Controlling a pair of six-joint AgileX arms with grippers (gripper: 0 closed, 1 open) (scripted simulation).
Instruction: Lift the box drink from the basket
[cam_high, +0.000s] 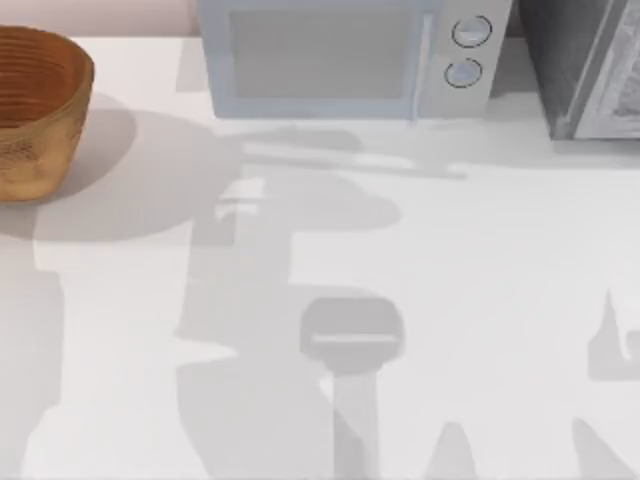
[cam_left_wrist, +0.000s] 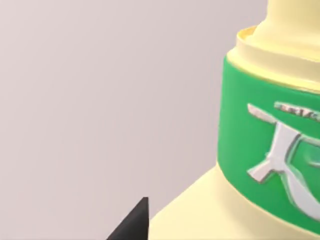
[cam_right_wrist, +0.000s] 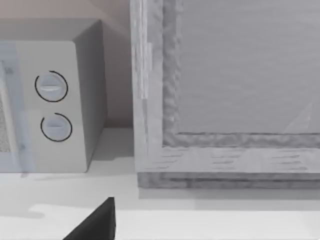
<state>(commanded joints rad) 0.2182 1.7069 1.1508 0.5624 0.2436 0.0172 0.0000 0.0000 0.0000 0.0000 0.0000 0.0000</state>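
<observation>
- The basket (cam_high: 30, 110) sits at the far left of the bench (cam_high: 480, 300), partly cut off by the top view's left edge; its orange-brown ribbed wall and rim show.
- The box drink (cam_left_wrist: 270, 150) looms very close in front of the left gripper's jaws in the left wrist view: a green band with a silvery mark, pale yellow above and below it, against a plain pale background.
- One dark fingertip (cam_left_wrist: 132, 225) of the left gripper pokes in beside the carton's pale yellow lower part; I cannot tell how far the jaws are open or whether they grip the carton.
- A grey-white microwave (cam_high: 345, 55) stands at the far edge of the bench, its two round knobs (cam_high: 468, 50) on its right side.
- A grey cabinet-like box (cam_right_wrist: 225, 90) stands just right of the microwave, ahead of the right gripper's jaws.
- One dark fingertip (cam_right_wrist: 97, 222) of the right gripper shows above the white bench; its opening cannot be told.
</observation>
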